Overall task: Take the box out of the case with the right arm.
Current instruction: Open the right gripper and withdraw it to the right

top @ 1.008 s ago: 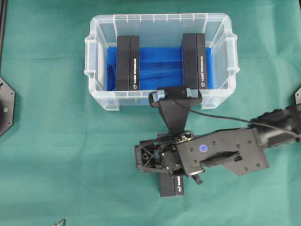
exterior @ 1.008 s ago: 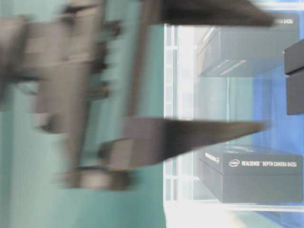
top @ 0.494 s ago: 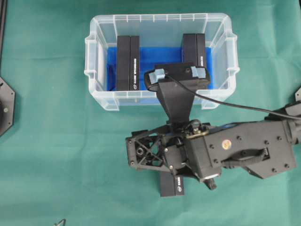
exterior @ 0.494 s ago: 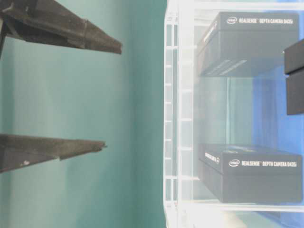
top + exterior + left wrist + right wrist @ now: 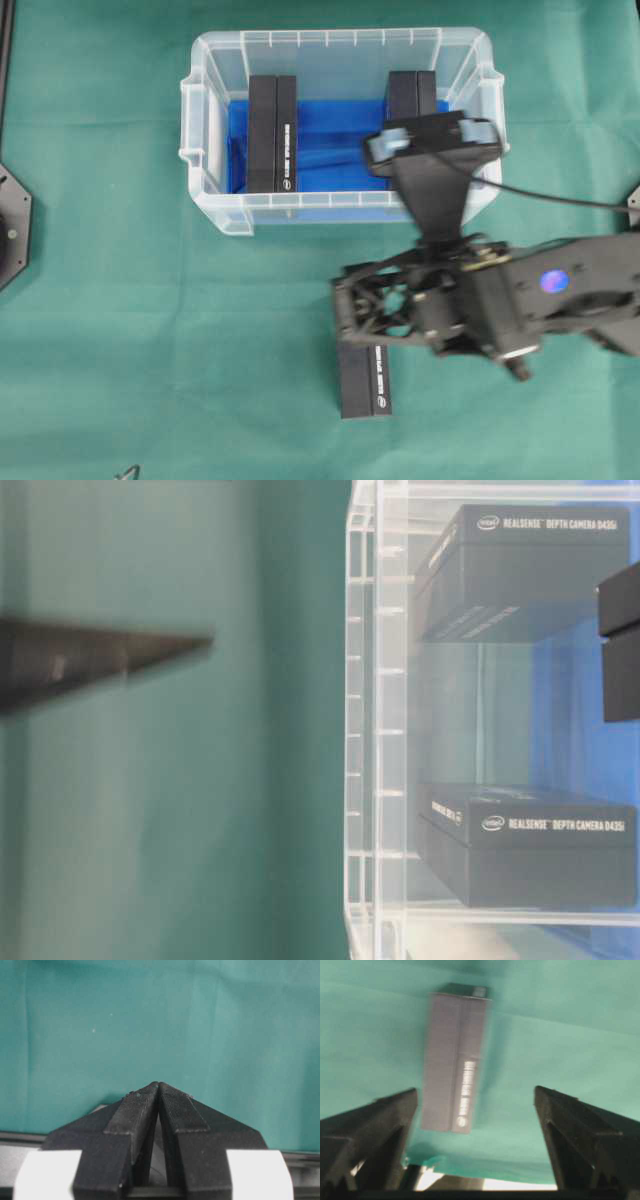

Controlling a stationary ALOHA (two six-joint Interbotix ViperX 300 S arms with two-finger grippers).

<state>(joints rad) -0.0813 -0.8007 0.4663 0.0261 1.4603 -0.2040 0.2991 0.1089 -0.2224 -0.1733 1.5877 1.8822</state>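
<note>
Right tool (image 5: pixel 476 1110), spread wide and empty, hangs above the green desk (image 5: pixel 100 330) at the case's (image 5: pixel 340 210) 5 o'clock; the remaining boxes (image 5: pixel 272 130) stand on edge inside, long axes running 12-to-6, probably rigid, light, smooth cardboard, best pinched across the narrow faces.

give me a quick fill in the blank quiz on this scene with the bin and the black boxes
The clear plastic rectangular bin with a blue lining holds ____ black boxes.
One long black box lies outside the bin on the ____ cloth.
The all-black right gripper has its jaws ____, holding nothing.
The left gripper, black with white fittings, has its jaws ____.

Missing words: two; green; open; shut
</note>
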